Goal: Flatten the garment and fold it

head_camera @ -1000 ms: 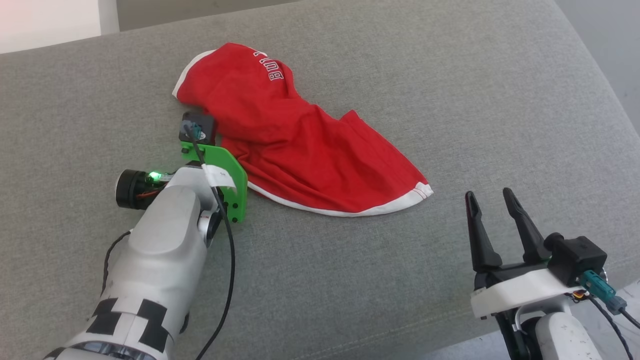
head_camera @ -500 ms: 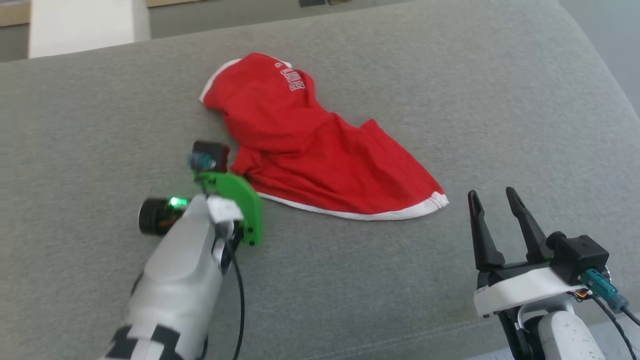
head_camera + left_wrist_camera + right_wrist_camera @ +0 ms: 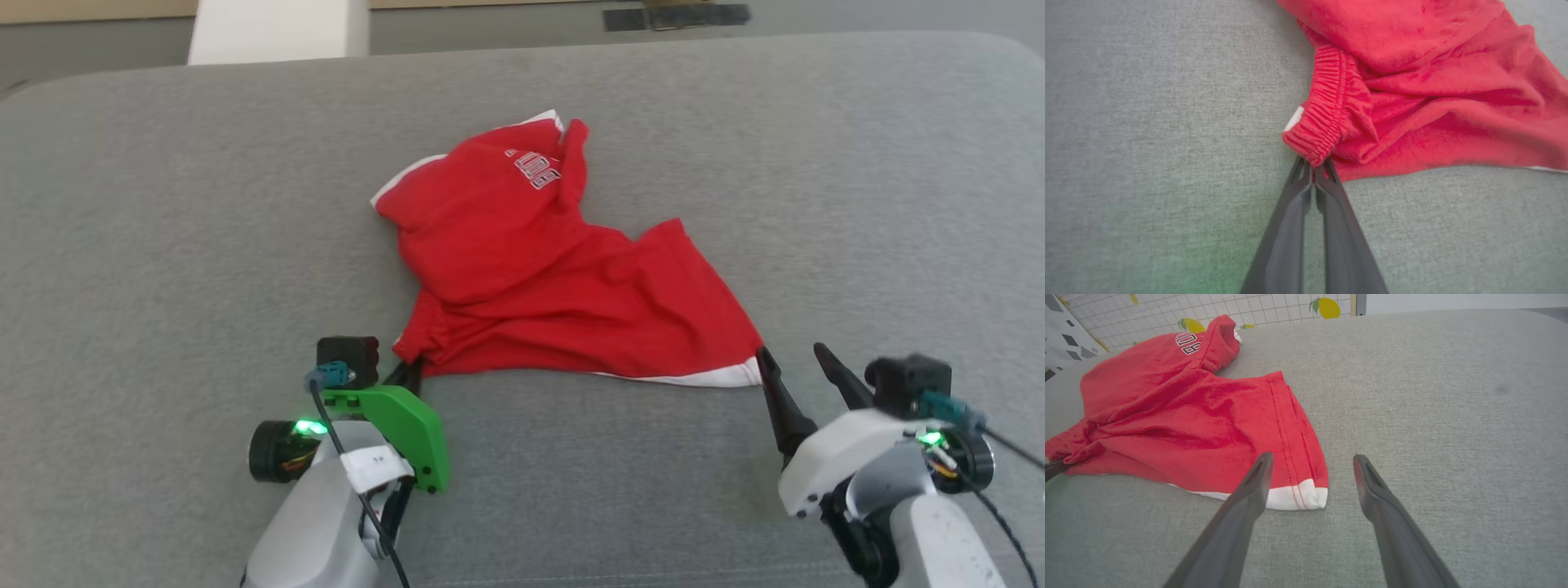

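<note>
The left pincer (image 3: 408, 371) is at the near left of the grey upholstered cushion (image 3: 163, 245). Its two dark fingers are pressed together on the gathered elastic waistband (image 3: 1327, 114) of the red shorts (image 3: 555, 302). In the left wrist view the tips (image 3: 1312, 167) pinch the very corner of that ribbed band, with a sliver of white just beside the grip.

From the pinched corner the shorts (image 3: 1433, 94) spread ahead and to the right of the left pincer. They are rumpled and creased, and lie on the cushion between the two pincers. One leg reaches far ahead, with white lettering (image 3: 539, 169) near its folded-over end. The other leg runs toward the right pincer (image 3: 790, 349) and ends in a white-trimmed hem corner (image 3: 727, 376).

The right pincer (image 3: 1312, 457) has its fingers spread apart and grips nothing. In the right wrist view the hem corner (image 3: 1298, 498) lies just ahead of the gap, close against the left finger; whether they touch I cannot tell.
</note>
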### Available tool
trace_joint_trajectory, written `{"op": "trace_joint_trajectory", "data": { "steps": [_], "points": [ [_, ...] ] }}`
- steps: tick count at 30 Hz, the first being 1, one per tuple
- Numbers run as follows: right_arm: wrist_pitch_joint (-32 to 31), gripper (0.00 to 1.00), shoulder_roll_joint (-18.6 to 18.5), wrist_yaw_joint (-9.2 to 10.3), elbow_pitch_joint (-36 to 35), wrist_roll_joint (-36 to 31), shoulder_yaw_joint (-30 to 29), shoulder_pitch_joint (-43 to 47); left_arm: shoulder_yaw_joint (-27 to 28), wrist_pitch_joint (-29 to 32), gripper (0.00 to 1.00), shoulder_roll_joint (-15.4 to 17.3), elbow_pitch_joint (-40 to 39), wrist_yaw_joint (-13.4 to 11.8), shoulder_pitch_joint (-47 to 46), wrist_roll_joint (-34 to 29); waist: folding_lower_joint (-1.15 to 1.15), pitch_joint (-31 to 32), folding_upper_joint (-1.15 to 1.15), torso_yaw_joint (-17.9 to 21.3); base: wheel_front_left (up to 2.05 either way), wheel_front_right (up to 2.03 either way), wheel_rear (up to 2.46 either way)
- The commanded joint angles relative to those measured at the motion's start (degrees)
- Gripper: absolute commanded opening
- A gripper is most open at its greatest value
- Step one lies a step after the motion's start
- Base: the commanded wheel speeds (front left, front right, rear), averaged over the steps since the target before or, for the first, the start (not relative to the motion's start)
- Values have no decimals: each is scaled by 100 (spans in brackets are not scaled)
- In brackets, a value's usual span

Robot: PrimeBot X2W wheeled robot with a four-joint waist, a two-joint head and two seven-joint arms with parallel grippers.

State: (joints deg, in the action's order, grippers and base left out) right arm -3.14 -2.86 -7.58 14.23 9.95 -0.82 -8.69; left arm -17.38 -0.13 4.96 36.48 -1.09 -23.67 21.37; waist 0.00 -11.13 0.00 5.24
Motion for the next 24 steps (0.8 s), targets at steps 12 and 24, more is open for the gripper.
{"op": "trace_joint_trajectory", "data": {
  "steps": [12,24],
  "points": [
    [-2283,100,-2,9,574,-461,-256,-465,-245,556,0,-9,-1306,-177,603,157,0,-191,0,-607,0,0,0],
    [-2502,0,-2,9,-229,-72,-82,-277,-246,564,0,133,-1853,-135,792,267,0,-84,0,-456,0,0,0]
  ]
}}
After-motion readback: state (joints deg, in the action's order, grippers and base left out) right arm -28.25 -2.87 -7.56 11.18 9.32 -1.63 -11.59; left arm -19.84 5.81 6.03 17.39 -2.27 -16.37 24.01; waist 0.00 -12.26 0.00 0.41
